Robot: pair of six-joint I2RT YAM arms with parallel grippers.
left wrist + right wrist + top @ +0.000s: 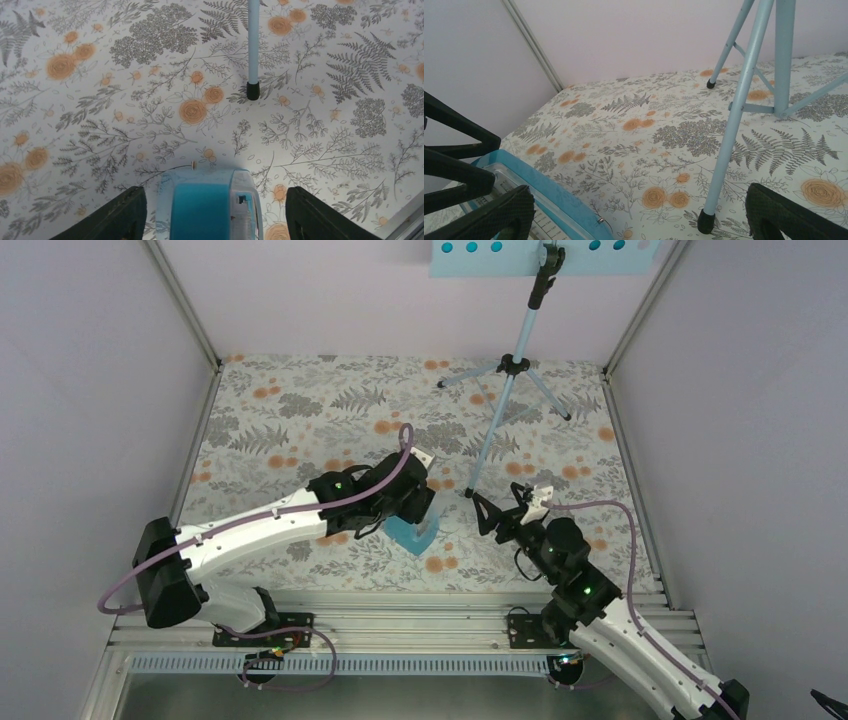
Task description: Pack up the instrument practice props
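We judge the step in hand to be picking up the metronome [415,532], which sits on the floral cloth [300,400] just short of the near foot [253,91] of the music stand [510,390]. Our left claw [212,220] straddles it, spread, with a gap on either side. The next move calls for closing squarely on its flanks, then lifting. The right claw [490,515], spread and empty, hangs just beside that foot, so room is tight there. Farther back on the left we see bare cloth to swing through.
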